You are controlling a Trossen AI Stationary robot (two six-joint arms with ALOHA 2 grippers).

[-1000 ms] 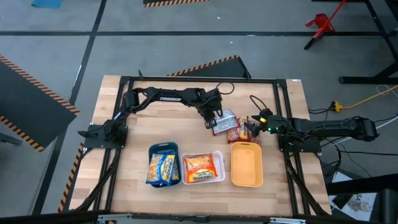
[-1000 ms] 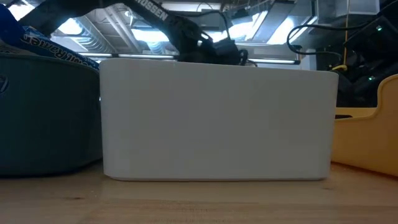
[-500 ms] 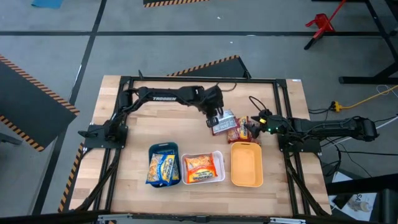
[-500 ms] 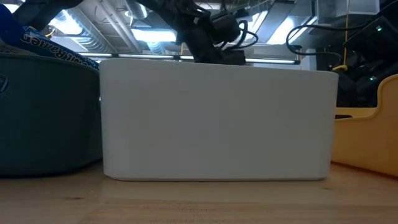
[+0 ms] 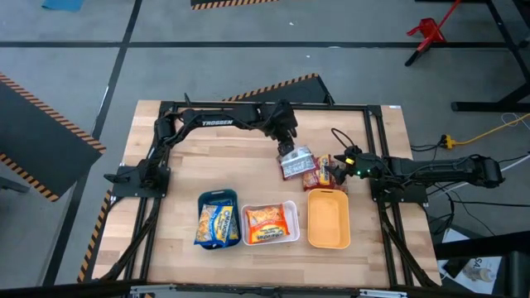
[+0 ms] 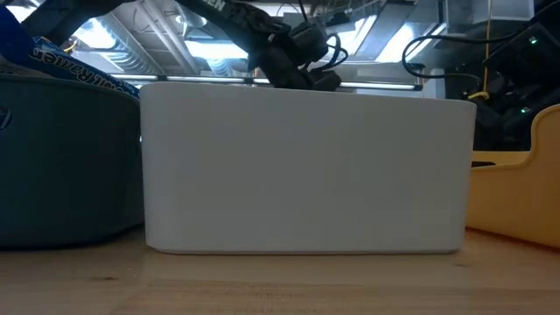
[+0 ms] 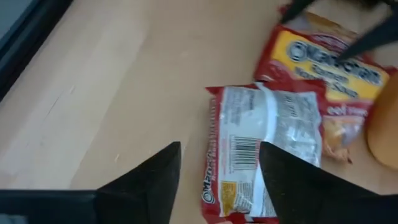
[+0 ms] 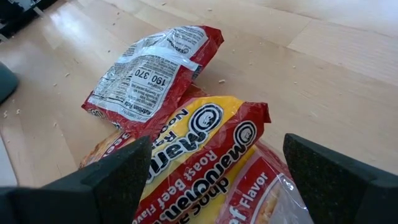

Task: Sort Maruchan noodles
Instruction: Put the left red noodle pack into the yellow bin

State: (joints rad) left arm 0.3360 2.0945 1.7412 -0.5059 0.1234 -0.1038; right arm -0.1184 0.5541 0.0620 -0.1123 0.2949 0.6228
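A red Maruchan noodles packet (image 7: 261, 155) lies face down, barcode up, on the table, its edge leaning on a small pile of red packets (image 8: 205, 149) beside it. My left gripper (image 7: 217, 180) hovers open just above that face-down packet (image 5: 296, 163), one finger on each side, touching nothing. My right gripper (image 8: 227, 180) is open and slants downward, its fingers on either side of the pile's top packet (image 5: 319, 174). Blue packets (image 5: 217, 223) lie in the teal tray (image 5: 218, 197), and an orange packet (image 5: 267, 223) lies in the white tray (image 5: 291, 232).
An orange tray (image 5: 328, 218) stands just near of the red pile, right of the white tray. In the low view the white tray's wall (image 6: 306, 166) hides the packets behind it. Bare wood lies left of the face-down packet and along the table's near edge.
My left gripper has opened and let go of the face-down red packet, then drawn back a little toward the table's far edge. The packet stays where it lay, against the red pile.
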